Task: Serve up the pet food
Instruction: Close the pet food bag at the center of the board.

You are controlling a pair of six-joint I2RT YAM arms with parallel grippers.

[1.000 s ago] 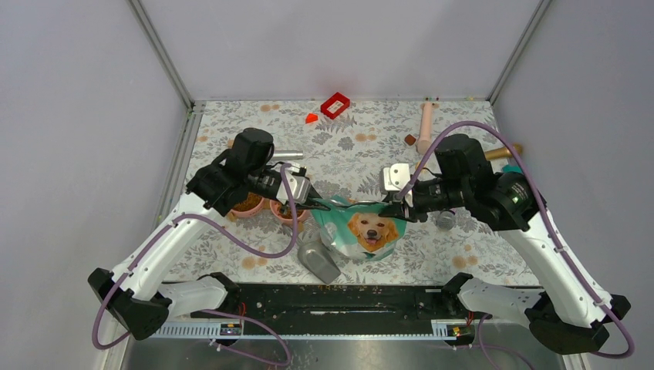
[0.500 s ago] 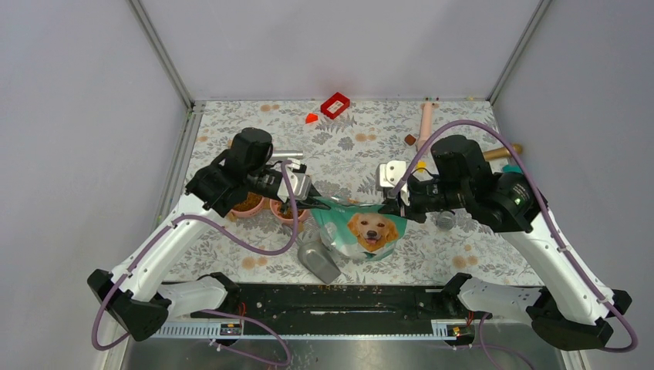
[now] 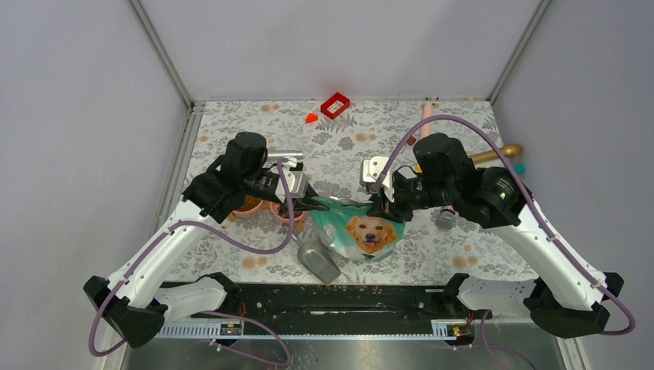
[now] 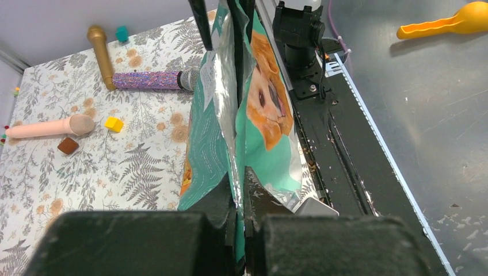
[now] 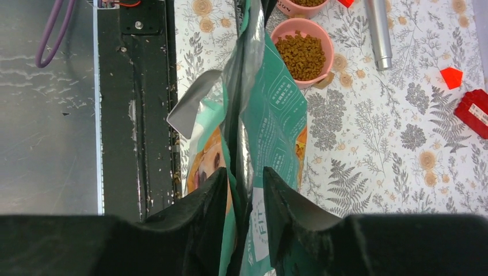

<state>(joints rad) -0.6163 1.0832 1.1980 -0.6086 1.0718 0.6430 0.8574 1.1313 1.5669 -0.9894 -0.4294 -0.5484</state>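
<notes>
The teal-and-white pouch (image 3: 361, 231) with the golden dog's face hangs upright over the table, its top edge held between both arms. My left gripper (image 3: 312, 204) (image 4: 240, 190) is shut on the pouch's (image 4: 270, 115) left top corner. My right gripper (image 3: 379, 210) (image 5: 244, 184) straddles the top edge of the pouch (image 5: 276, 109) with a gap between its fingers, so it is open. Brown pet food (image 5: 302, 50) fills a pink bowl (image 5: 325, 34). Two pink bowls (image 3: 248, 206) (image 3: 287, 213) sit under my left arm.
A grey scoop (image 3: 318, 259) lies on the table below the pouch. A red block (image 3: 335, 104), an orange piece (image 3: 311, 118) and a silver cylinder (image 3: 287, 154) lie at the back. Toy microphones (image 4: 155, 80) (image 4: 102, 54) (image 4: 49, 127) and small cubes (image 4: 114, 123) lie to the right.
My right arm slid left along the pouch's top edge, and its jaws closed, then opened again. The pouch shifted slightly left. My left gripper kept its hold.
</notes>
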